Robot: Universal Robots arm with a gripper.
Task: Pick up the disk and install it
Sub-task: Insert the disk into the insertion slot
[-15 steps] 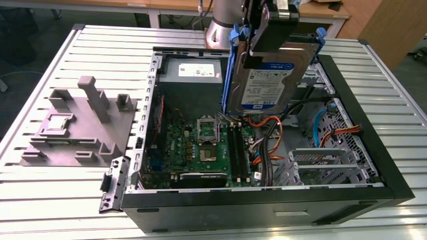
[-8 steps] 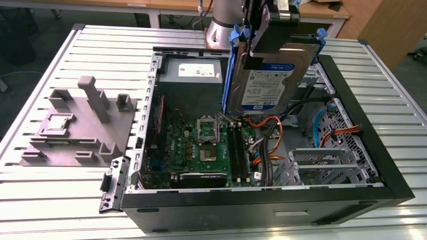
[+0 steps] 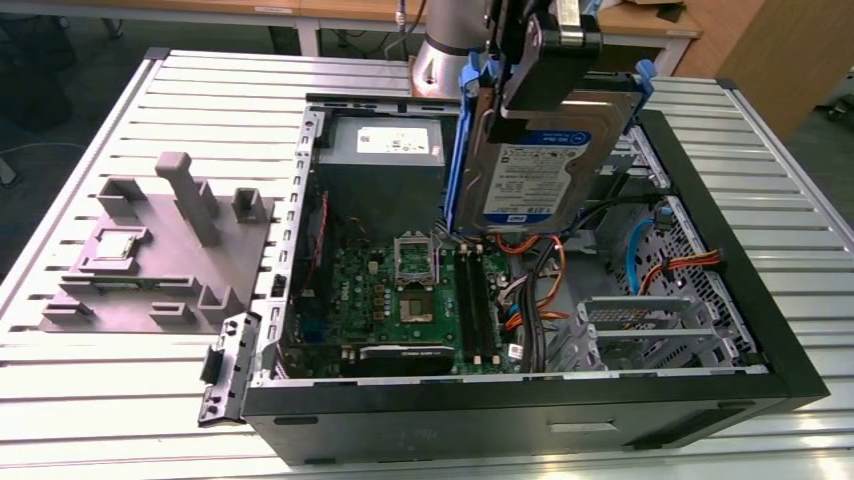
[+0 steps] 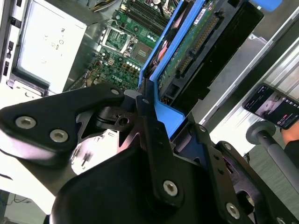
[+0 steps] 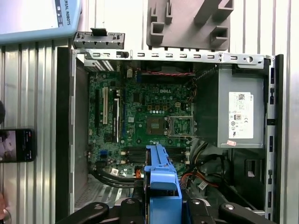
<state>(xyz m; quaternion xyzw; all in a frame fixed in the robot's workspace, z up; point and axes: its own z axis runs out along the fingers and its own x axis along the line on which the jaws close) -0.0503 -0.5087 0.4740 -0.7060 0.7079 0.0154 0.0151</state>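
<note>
One disk (image 3: 541,165), upright in its blue carrier (image 3: 461,172) and clamped at its upper end by the gripper (image 3: 505,120), hung over the open computer case (image 3: 787,370) beside the power supply (image 3: 380,150), so this carry likely wanted a steady grip and clearance from the orange cables (image 3: 557,266).

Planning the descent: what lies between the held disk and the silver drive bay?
In the exterior view, orange and black cables run between the disk and drive bay.

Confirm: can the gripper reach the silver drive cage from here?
Likely yes: the gripper, shut on the disk, hangs over the open case; nothing covers the silver drive cage, though orange cables run beside it.
</note>
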